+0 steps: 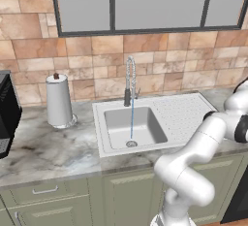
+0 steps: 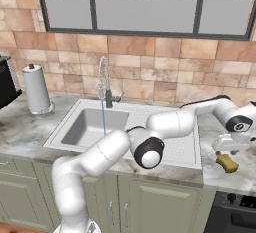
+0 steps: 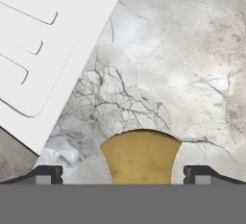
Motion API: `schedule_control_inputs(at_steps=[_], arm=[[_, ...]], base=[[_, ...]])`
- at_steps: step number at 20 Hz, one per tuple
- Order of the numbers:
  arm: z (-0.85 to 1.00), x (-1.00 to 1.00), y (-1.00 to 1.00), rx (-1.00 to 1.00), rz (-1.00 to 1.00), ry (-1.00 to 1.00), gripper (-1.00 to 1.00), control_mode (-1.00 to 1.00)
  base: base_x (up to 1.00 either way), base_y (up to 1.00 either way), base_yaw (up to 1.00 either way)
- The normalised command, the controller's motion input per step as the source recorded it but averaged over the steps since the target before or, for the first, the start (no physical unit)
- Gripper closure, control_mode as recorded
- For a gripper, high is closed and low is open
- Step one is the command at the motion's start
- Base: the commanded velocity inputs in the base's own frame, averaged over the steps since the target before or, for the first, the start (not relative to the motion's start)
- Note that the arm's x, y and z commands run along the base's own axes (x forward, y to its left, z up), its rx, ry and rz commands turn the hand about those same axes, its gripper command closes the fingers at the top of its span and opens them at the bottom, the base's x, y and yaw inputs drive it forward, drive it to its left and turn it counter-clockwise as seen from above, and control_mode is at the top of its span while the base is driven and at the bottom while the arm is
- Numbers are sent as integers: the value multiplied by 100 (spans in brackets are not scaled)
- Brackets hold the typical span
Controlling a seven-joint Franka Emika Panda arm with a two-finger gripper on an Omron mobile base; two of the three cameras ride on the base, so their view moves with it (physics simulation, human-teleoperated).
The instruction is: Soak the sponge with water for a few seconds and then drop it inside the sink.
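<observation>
The yellow-tan sponge (image 2: 228, 163) lies on the marble counter to the right of the sink (image 2: 70, 136). My gripper (image 2: 226, 155) hangs just over it, open. In the hand view the sponge (image 3: 140, 156) sits between my two fingertips (image 3: 48, 175), with a gap on each side. The white sink (image 1: 112, 142) has a coiled chrome faucet (image 1: 130, 80). A thin pale blue stream of water (image 1: 131, 123) runs from it straight down to the drain. The water (image 2: 103, 119) falls well to the left of the gripper.
The ribbed drainboard (image 3: 43, 40) lies between the sponge and the basin. A paper towel roll (image 1: 59, 100) stands left of the sink, and a black appliance (image 1: 5, 113) sits at the far left. A dark stove (image 2: 235, 212) borders the counter's right end.
</observation>
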Motion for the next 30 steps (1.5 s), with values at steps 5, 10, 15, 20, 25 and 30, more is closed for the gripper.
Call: schedule_control_inputs(at_steps=[5, 10, 15, 20, 25, 30], arm=[[-11, -8, 0, -8, 0, -9, -100, -100], [-1, -19, 7, -5, 0, -2, -100, -100], [-17, -18, 11, -5, 0, 0, -100, -100], [-28, -2, 13, -6, 0, 0, -100, -100], [-21, 0, 10, -8, 0, -1, -100, -100], [-25, 0, 0, -9, 0, -2, -100, -100]], base=[[0, 0, 0], [0, 0, 0], [0, 0, 0], [0, 0, 0], [0, 0, 0], [0, 0, 0]])
